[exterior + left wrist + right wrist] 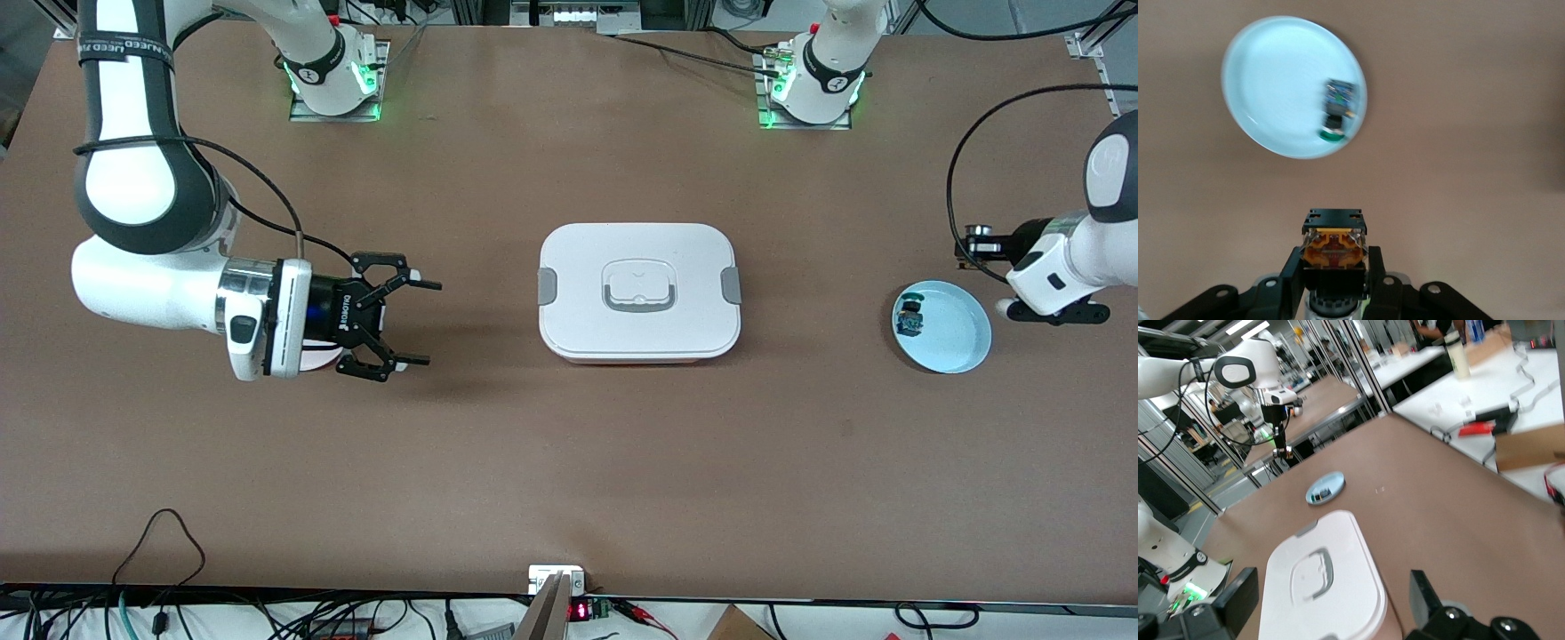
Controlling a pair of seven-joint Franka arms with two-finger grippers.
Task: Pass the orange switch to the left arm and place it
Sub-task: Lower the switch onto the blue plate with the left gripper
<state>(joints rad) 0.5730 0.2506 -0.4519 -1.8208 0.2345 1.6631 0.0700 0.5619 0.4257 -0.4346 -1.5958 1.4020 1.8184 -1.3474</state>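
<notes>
In the left wrist view my left gripper [1335, 259] is shut on the orange switch [1333, 245], its orange and black body clamped between both black fingers. In the front view the left gripper [973, 246] hangs over the table just beside a light-blue plate [956, 342]. The white box [638, 290] with grey clips and handle sits mid-table. My right gripper [430, 323] stands open, level with the box toward the right arm's end, pointing at it. The right wrist view shows the box [1321, 587] ahead of its spread fingers [1238, 597].
A switch with a blue-green cap [909, 317] lies in the light-blue plate, also seen as the blue-green switch [1337, 110] on the plate [1271, 80]. A pale round plate [320, 359] peeks out under the right wrist. Cables run along the table's front edge.
</notes>
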